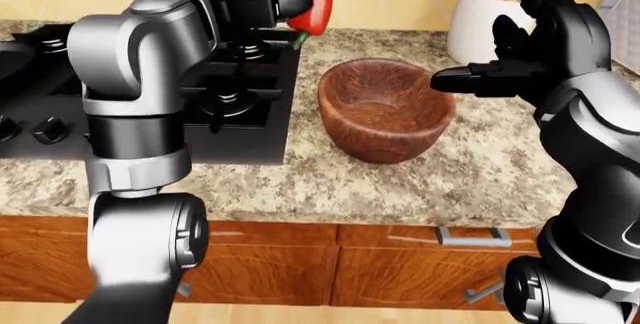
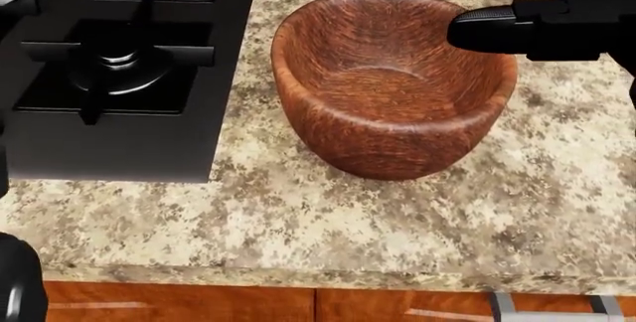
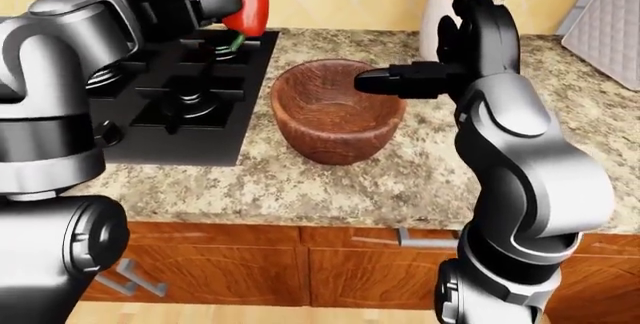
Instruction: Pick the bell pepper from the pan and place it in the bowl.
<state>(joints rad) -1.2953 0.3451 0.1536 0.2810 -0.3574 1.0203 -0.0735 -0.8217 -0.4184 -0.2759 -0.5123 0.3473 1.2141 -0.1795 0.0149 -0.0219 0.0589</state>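
Pepper [image 1: 312, 5] is held tight in the left hand [image 1: 262, 3], at the top of the left-eye view, up and left of the bowl [image 1: 385, 118]. The right hand [image 1: 520, 54] is spread open, empty, by the bowl's right rim.

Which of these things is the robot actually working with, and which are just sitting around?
Part of the job:
- bell pepper, gripped in the left hand
- wooden bowl, empty on the counter

Just lying about:
- stove
- white utensil holder
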